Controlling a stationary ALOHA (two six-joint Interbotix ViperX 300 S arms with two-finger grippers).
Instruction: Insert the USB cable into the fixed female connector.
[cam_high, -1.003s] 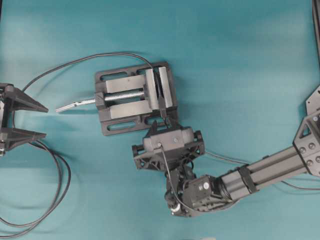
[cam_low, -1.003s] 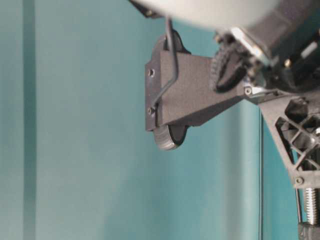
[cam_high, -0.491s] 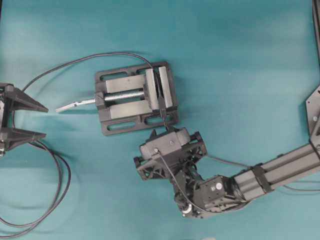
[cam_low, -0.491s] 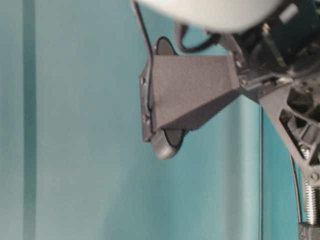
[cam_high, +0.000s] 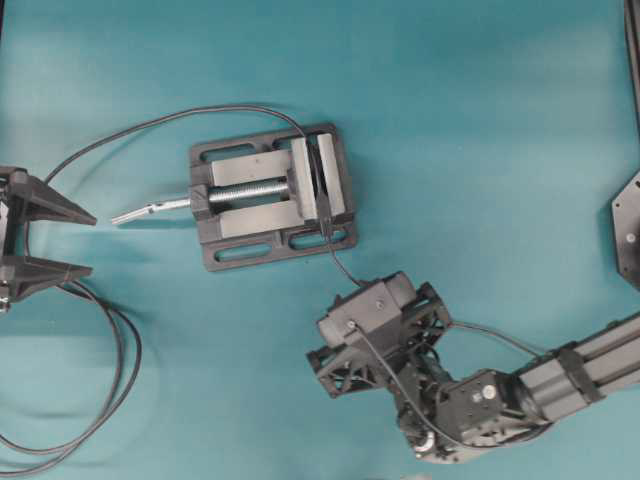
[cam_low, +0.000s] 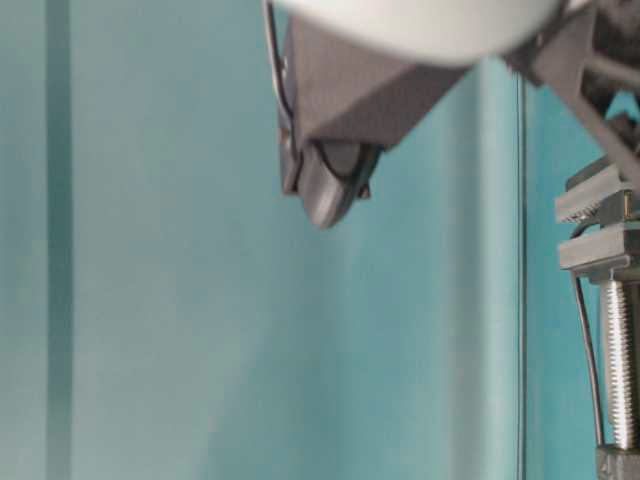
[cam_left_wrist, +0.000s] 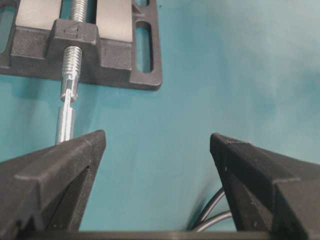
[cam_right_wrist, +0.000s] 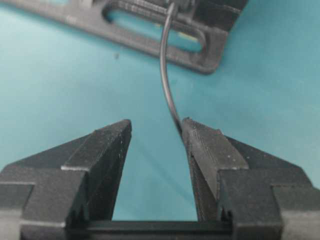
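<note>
The USB cable (cam_high: 338, 265) runs from the vise (cam_high: 272, 196), where its plug end appears already seated at the fixed female connector (cam_high: 322, 215) clamped between the vise blocks, down across the teal desk (cam_high: 480, 120) toward the right gripper (cam_right_wrist: 156, 137). It looks thin, light and limp, so it would likely bend rather than push; the stiff plug body close to the tip seems the best place to pinch. The right jaws stand apart and hold nothing, the cable passing just beside one fingertip (cam_right_wrist: 197, 137). The left gripper (cam_left_wrist: 157, 150) hangs at the desk's left edge, jaws wide apart and empty, near the screw rod (cam_left_wrist: 66, 107).
</note>
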